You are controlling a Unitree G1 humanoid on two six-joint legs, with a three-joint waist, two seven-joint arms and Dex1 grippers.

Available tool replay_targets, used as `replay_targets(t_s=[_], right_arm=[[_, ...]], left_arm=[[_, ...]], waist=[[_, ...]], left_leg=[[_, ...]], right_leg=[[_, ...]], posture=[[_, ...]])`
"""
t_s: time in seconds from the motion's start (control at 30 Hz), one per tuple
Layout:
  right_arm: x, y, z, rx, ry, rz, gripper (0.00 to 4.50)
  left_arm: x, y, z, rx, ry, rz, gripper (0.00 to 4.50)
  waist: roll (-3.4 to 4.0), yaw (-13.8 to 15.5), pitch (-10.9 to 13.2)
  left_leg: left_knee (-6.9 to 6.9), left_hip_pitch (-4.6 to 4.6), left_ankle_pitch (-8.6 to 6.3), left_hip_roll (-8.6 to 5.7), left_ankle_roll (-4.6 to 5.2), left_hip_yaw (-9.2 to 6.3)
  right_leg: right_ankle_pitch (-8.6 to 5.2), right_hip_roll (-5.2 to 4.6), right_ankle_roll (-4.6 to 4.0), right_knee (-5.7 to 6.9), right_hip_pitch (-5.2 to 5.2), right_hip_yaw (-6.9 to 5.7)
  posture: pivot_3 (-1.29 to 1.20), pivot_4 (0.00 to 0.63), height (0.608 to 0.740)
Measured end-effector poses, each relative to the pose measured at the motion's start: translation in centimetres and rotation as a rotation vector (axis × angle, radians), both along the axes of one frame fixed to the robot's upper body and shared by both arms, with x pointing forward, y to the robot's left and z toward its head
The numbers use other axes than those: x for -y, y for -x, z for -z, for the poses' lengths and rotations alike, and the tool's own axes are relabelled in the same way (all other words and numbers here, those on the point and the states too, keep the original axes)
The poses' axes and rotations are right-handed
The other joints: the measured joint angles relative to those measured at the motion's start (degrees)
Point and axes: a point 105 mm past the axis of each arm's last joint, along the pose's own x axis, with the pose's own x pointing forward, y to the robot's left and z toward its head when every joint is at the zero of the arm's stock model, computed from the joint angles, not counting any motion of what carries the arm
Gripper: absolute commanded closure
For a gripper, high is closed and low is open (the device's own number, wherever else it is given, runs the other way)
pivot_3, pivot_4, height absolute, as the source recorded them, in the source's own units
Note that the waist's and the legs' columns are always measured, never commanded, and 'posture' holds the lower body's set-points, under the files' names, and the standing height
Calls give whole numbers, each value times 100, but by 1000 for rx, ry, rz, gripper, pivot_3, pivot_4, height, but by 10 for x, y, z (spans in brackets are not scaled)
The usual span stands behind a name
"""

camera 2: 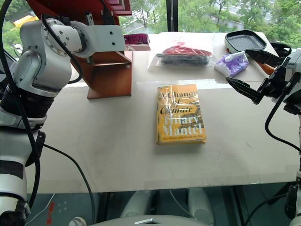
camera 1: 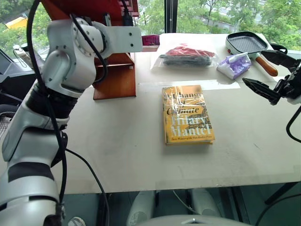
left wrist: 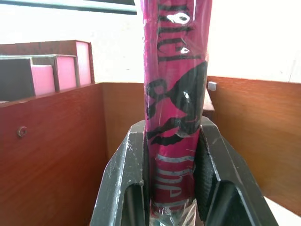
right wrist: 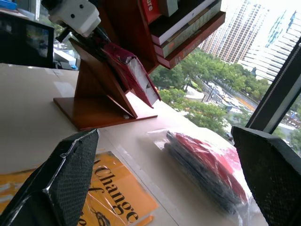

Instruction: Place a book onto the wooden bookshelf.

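While the left claw [left wrist: 171, 188] stays out of sight behind the arm in the head views, its wrist view shows both fingers [left wrist: 124, 183] clamped on the spine of the pink book [left wrist: 175, 94], which stands upright between them. That book sits inside a lower bay of the bookshelf [left wrist: 51, 155], reddish wood on either side of it; from the right wrist view it leans tilted in the shelf [right wrist: 99, 94] under the white wrist. More books [right wrist: 186, 23] lie stacked on a higher shelf. A yellow book [camera 1: 187, 114] lies flat on the desk [camera 1: 117, 155], near the shelf's foot. Beyond it are a clear bag of red and dark things [camera 1: 187, 54], a purple-and-white packet [camera 1: 233, 65] and a grill pan [camera 1: 247, 43]. The right claw [camera 2: 251, 73] hovers over the desk's right side, fingers wide apart and empty.
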Motion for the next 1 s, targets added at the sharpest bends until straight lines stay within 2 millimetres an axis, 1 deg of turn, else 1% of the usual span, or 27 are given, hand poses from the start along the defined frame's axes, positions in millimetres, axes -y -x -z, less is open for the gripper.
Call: replay_targets(t_s=[0.03, 0.1, 0.17, 0.2, 0.47, 0.57, 0.6, 0.63, 0.7, 0.77, 0.83, 0.87, 0.93, 1.0], right_arm=[[-1, 2, -2, 6, -7, -5, 0], [-4, 9, -7, 5, -37, -22, 0], [-3, 13, -8, 3, -59, -22, 0], [-3, 13, -9, 0, -70, -18, 0], [-4, 12, -10, -9, -104, -23, 0], [-5, 12, -10, -19, -108, -26, 0], [-5, 12, -9, -25, -111, -27, 0], [-5, 12, -9, -30, -116, -29, 0], [-5, 12, -11, -32, -128, -38, 0], [-5, 12, -12, -39, -137, -39, 0], [-6, 12, -13, -46, -152, -43, 0], [-6, 13, -15, -56, -173, -49, 0], [-6, 14, -16, -60, -182, -56, 0], [-5, 15, -19, -57, -194, -57, 0]], left_arm=[[-3, -1, 1, -11, -8, -4, 3900], [-20, -2, 3, -37, -27, -54, 3900], [-35, -1, 2, -57, -25, -106, 3900], [-38, 0, 3, -70, -19, -117, 3900], [-41, 6, 1, -103, 24, -155, 3900], [-42, 6, 0, -99, 67, -170, 2402], [-43, 5, 1, -100, 77, -180, 2241], [-43, 4, 0, -90, 88, -184, 1713], [-45, 4, -5, -58, 110, -188, 904], [-44, 9, -10, -27, 134, -174, 904], [-44, 17, -16, -15, 144, -143, 904], [-47, 28, -26, -7, 173, -110, 904], [-47, 36, -32, -12, 224, -81, 904], [-40, 57, -39, -52, 346, 20, 904]], waist=[[1, -4, 1], [2, -41, 2], [3, -76, 3], [2, -90, 5], [-2, -168, 7], [-2, -172, 7], [-2, -172, 8], [-3, -170, 8], [-4, -165, 10], [-6, -164, 11], [-6, -170, 11], [-6, -171, 11], [-6, -158, 12], [-6, -156, 12]], left_leg=[[13, 3, 0, 0, 0, -1], [35, 11, 0, 2, 1, 2], [40, 39, -1, 7, 2, 13], [41, 57, -1, 7, 2, 17], [44, 54, -2, 8, 3, 21], [44, 54, -2, 8, 3, 23], [44, 53, -2, 8, 3, 22], [44, 51, -2, 8, 3, 20], [45, 44, -2, 8, 3, 16], [45, 33, -2, 8, 3, 14], [51, -2, -2, 10, 2, 14], [58, -34, -1, 11, 0, 12], [57, -43, 0, 9, 0, 14], [57, -46, -1, 10, 0, 18]], right_leg=[[0, 2, 0, 19, 0, 1], [-1, 10, 0, 49, 1, 8], [0, 19, 0, 53, 25, 19], [-1, 19, 1, 51, 44, 21], [-1, 19, 1, 48, 43, 28], [-1, 17, 1, 47, 42, 29], [-1, 18, 1, 47, 42, 29], [-1, 18, 1, 47, 42, 27], [-1, 18, 1, 45, 37, 24], [-1, 17, 0, 42, 29, 22], [0, 15, 0, 44, -5, 24], [1, 15, -1, 51, -35, 25], [1, 15, -1, 48, -41, 22], [1, 12, -1, 44, -42, 22]], posture=[[0, 150, 740], [0, 150, 740], [0, 150, 740], [0, 150, 740], [0, 150, 740], [0, 150, 740], [0, 150, 740], [0, 150, 740], [0, 150, 740], [0, 150, 740], [0, 150, 740], [0, 150, 740], [0, 150, 740], [0, 150, 740]])
